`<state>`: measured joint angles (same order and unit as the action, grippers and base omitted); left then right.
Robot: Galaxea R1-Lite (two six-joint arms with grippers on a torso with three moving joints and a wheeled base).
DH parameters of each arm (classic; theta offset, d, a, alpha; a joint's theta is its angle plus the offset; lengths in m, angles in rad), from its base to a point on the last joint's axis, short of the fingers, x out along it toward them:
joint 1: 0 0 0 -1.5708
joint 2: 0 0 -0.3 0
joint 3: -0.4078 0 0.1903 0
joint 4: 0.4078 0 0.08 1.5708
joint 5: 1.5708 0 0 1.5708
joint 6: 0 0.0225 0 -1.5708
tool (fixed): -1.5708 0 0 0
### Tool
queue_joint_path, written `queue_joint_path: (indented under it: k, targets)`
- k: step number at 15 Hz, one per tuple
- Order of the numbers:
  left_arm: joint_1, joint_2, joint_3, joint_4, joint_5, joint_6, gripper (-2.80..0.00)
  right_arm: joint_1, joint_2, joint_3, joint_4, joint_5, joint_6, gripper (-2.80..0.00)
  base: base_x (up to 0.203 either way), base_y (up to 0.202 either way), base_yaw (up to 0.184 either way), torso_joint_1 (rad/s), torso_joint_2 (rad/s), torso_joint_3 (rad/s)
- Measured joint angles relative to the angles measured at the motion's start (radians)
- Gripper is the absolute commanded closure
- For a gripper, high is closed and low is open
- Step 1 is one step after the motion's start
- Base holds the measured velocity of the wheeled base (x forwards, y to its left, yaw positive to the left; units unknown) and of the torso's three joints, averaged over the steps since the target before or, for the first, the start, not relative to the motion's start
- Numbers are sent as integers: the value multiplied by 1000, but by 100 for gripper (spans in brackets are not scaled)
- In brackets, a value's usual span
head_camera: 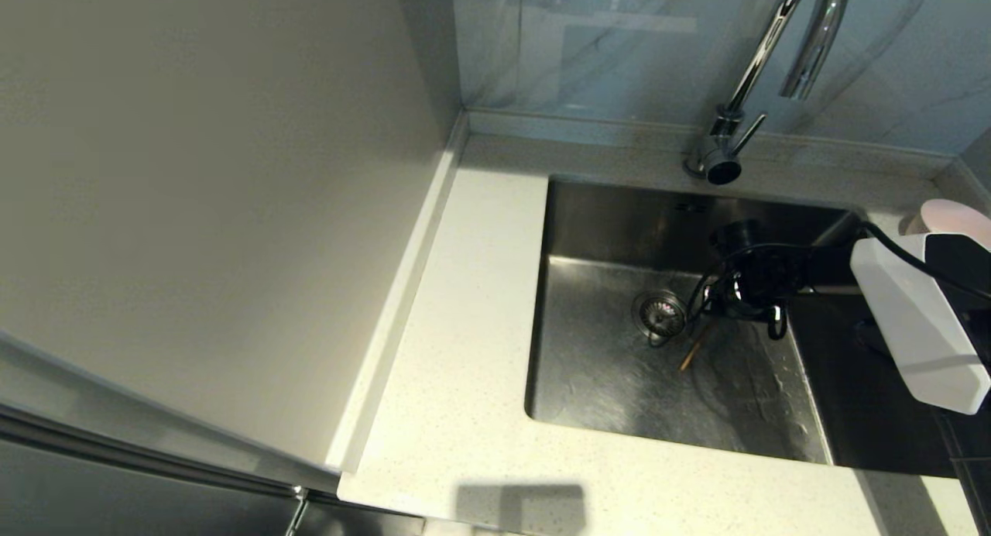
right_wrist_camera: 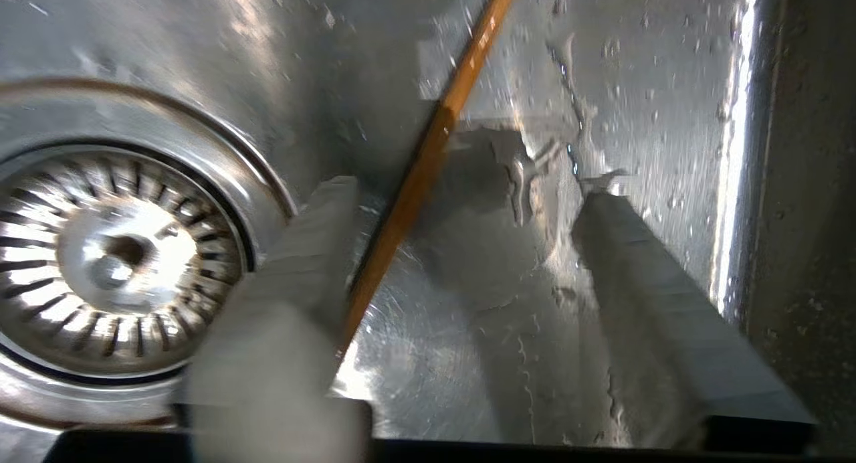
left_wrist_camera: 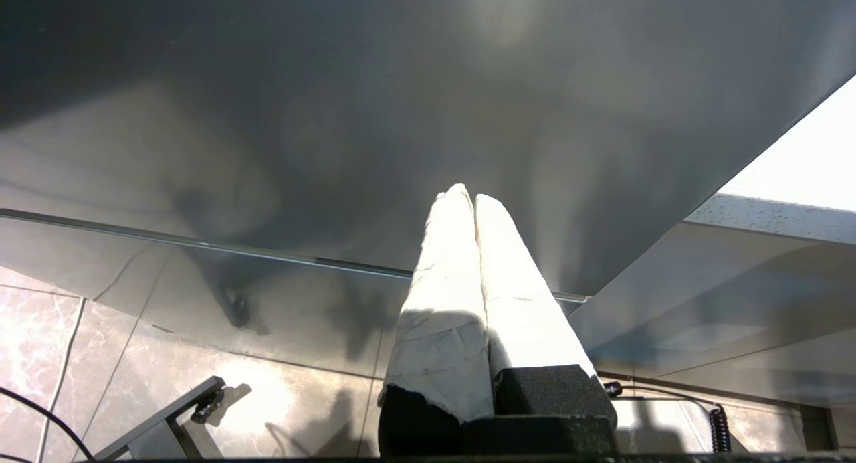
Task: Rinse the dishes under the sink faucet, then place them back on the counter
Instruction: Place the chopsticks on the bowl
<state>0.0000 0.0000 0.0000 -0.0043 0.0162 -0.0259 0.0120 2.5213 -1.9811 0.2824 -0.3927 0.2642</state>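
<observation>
One brown chopstick (right_wrist_camera: 428, 162) lies on the wet floor of the sink (head_camera: 604, 381), just beside the drain strainer (right_wrist_camera: 114, 262). R gripper (right_wrist_camera: 468, 195) is low in the basin w/ fingers spread apart, gripping nothing; chopstick passes between them, right by one finger (right_wrist_camera: 314, 235), contact unclear. Pink bowl (head_camera: 948, 214) sits on the counter (head_camera: 464, 327), partly hidden behind R arm. L gripper (left_wrist_camera: 473, 202) is parked below counter level, fingers pressed together, empty.
</observation>
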Motion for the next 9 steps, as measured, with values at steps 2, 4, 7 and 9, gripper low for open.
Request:
queue_joint_path:
  k: [2,4,7,9]
  targets:
    - [0,0,0,0,0,0,0,1,4,-1,1,-22,12,-280,0,0,0,0,0,0]
    - [0,0,0,0,0,0,0,1,7,1,1,-26,18,-280,0,0,0,0,0,0]
    - [0,0,0,0,0,0,0,0,12,5,0,-26,12,-280,0,0,0,0,0,0]
    - [0,0,0,0,0,0,0,0,17,9,0,-27,9,-280,0,0,0,0,0,0]
